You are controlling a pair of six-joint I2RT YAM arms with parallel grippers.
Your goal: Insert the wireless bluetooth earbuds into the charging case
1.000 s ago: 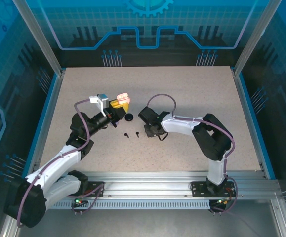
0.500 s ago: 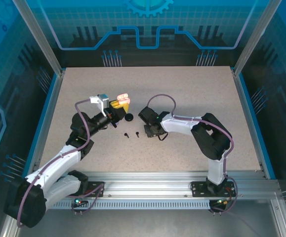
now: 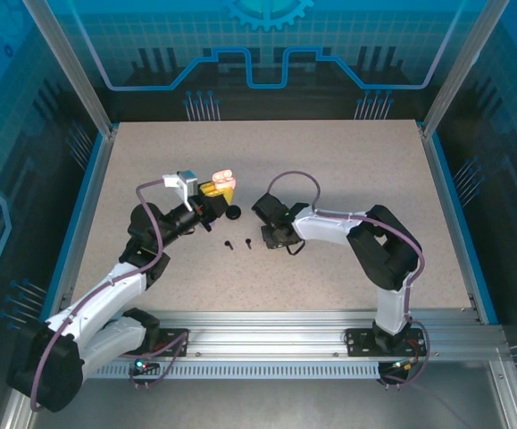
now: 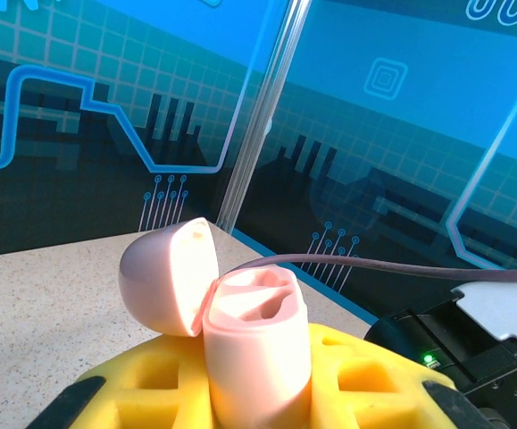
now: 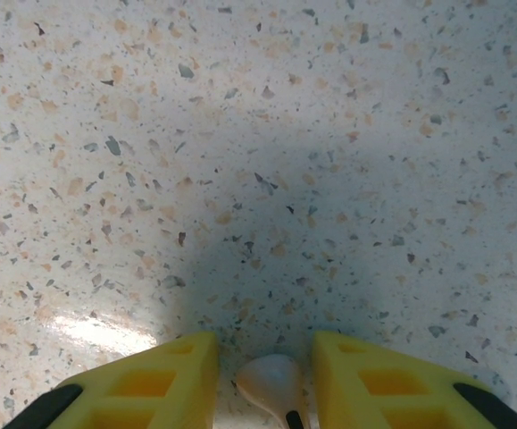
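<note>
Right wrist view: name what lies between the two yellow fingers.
A pale pink earbud lies between the fingers of the right pincer, a small gap each side, shown in the right wrist view.

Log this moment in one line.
left tool: shut on open pink case | right tool: straddling pink earbud on table, grip unclear | black earbuds: loose on table

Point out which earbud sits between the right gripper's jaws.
The pale pink earbud, between the jaws of the right gripper. The two black earbuds lie loose on the table beside that gripper.
</note>
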